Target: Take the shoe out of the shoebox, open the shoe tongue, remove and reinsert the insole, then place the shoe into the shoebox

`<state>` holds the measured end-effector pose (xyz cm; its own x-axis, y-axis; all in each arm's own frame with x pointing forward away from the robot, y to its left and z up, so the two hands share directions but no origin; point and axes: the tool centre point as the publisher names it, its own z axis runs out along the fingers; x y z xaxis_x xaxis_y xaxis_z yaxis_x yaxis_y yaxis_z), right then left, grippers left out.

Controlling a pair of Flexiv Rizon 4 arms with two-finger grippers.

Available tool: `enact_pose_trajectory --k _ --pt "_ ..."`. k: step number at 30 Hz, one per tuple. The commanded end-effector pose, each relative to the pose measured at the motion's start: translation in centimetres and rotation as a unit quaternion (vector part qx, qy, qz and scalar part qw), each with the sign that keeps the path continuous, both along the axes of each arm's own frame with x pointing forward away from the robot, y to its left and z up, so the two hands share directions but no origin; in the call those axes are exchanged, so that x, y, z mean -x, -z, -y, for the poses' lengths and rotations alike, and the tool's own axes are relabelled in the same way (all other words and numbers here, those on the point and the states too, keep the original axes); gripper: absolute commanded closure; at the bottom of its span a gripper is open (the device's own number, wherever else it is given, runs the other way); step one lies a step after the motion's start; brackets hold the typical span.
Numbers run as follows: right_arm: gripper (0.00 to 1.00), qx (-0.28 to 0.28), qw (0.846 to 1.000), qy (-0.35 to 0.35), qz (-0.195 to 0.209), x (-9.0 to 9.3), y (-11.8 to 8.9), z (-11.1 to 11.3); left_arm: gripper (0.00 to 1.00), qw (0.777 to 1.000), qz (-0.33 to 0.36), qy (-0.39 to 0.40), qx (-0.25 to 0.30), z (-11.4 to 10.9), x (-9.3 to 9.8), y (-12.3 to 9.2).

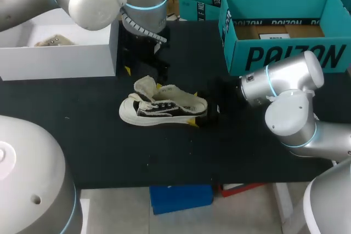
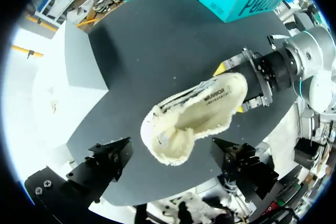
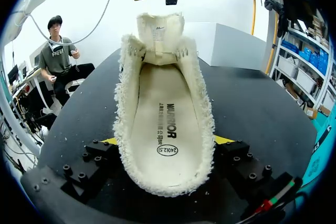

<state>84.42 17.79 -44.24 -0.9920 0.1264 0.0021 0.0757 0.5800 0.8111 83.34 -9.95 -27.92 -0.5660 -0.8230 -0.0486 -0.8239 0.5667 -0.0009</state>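
Shoe (image 1: 163,108) sits mid-counter (image 1: 247,152), toe to the left, heel to the right, with the insole (image 3: 165,129) lying flat inside it. Right end effector (image 1: 204,116) is in at the heel, one finger touching each side. Left end effector (image 1: 143,79) hangs over the toe end, fingers spread either side and apart from it. Behind-left stands an open box (image 1: 60,61); behind-right, the shoebox (image 1: 285,53), both well apart from the shoe.

Low black canvas shoe (image 1: 163,109): white rubber sole (image 1: 136,119), cream fleece lining (image 2: 181,153). Flat cream insole (image 3: 165,129): black print. Matte black tabletop (image 1: 109,152). Teal cardboard box (image 1: 285,56): black lettering.
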Motion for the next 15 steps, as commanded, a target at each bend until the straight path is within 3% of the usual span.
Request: enact_pose_trajectory --k 1,3,10,15 --pt "1.00 0.000 1.000 0.001 0.000 0.0 0.3 -0.1 1.00 0.977 -0.059 0.200 0.051 0.6 -0.8 -0.5" --pt "1.00 0.000 1.000 0.001 0.000 0.0 0.3 -0.1 1.00 0.961 -0.092 0.253 0.062 1.0 -1.1 -0.3" --pt "1.00 0.000 1.000 0.001 0.000 0.0 0.3 -0.1 1.00 0.903 -0.112 0.406 0.082 1.6 -1.3 -0.3" --pt "1.00 0.000 1.000 0.001 0.000 0.0 0.3 -0.1 1.00 0.867 -0.126 0.472 0.098 1.7 -1.4 -0.2"
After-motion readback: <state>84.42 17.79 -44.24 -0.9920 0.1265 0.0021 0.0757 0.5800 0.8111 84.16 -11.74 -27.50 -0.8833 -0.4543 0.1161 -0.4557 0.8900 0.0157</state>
